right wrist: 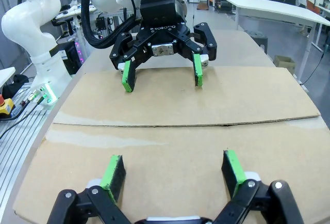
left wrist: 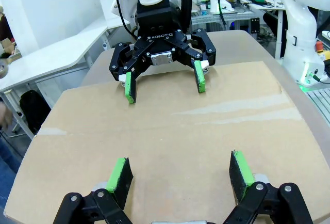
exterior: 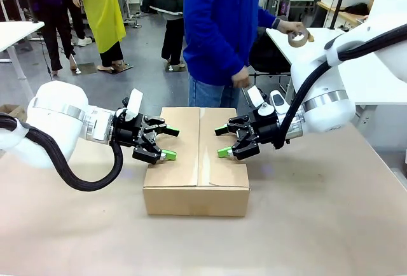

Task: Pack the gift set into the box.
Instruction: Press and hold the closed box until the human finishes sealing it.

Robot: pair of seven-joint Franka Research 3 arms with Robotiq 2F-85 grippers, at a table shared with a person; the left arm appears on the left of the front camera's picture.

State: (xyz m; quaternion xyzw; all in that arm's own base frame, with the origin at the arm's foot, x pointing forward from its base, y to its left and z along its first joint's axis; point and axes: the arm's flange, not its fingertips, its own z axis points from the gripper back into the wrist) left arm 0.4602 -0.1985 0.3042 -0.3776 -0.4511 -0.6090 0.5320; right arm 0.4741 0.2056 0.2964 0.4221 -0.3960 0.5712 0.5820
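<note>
The closed flaps of the box block any way inside. The left gripper and right gripper, both spread wide, face each other above the top, leaving bare cardboard between them. The table around the box lies open.

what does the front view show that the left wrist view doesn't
Front view alone: the person at the table's far side, holding a tape roll, and the box's front wall. Left wrist view alone: close detail of the left gripper fingers. Both share the closed box, the open right gripper facing the left one, and the table.
</note>
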